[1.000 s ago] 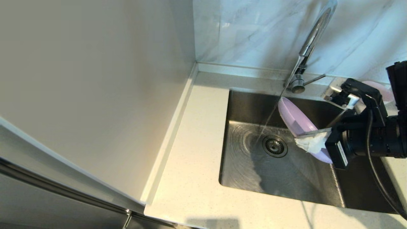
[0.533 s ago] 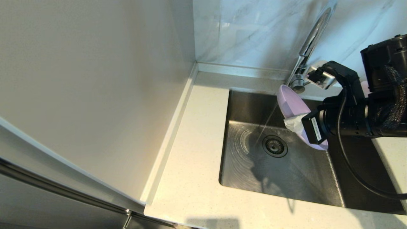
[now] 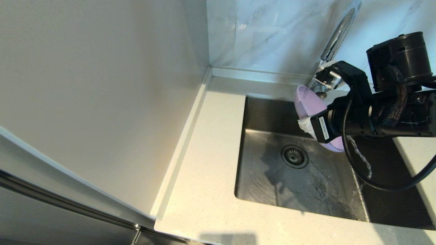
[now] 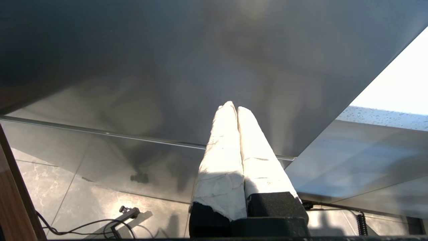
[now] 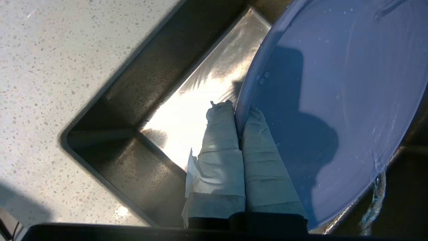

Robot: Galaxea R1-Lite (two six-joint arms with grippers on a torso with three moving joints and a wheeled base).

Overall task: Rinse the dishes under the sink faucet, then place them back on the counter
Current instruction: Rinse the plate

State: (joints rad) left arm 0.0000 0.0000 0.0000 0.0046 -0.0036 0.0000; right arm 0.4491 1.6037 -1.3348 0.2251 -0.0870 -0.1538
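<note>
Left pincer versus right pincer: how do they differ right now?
The right pincer is shut on the rim of the plate, holding it tilted over the sink; the left pincer is shut on nothing. The right pincer works in the head view beside the faucet; the left pincer is out of that view, parked beside a grey panel. Both have fingers wrapped in white tape.

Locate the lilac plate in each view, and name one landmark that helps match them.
Head view: plate at the sink's back right, tilted under the faucet, held by the right gripper.
Left wrist view: not in it.
Right wrist view: plate fills the right side, rim pinched.
Shared landmark: the sink.
</note>
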